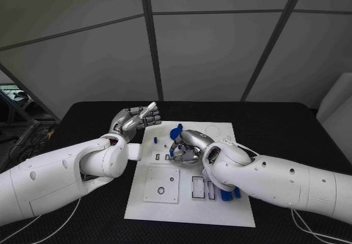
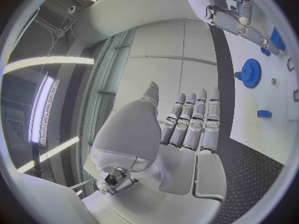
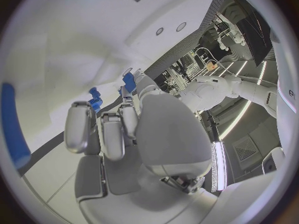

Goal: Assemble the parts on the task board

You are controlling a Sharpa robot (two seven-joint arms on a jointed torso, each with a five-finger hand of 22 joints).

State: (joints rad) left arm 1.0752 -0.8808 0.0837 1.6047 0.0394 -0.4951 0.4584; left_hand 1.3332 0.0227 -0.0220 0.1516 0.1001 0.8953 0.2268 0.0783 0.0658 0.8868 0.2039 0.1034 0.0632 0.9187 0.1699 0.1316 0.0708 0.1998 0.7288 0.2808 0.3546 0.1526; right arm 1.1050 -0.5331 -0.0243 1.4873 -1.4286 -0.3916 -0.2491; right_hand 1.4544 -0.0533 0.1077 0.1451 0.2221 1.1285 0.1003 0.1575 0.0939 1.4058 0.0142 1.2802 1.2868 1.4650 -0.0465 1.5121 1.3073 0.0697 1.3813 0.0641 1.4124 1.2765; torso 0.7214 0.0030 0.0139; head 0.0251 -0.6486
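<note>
Head view: hovering left hand (image 1: 136, 120) raised beside the task board (image 1: 187, 208), fingers (image 2: 193, 124) straight and apart, holding nothing. Pinching small blue part (image 3: 129, 81) in right hand (image 1: 189, 147) over board; blue gear (image 2: 251, 73) lying on board.

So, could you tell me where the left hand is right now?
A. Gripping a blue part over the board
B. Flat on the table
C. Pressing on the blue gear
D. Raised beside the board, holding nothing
D: the left hand is lifted beside the board, fingers straight and holding nothing.
</note>
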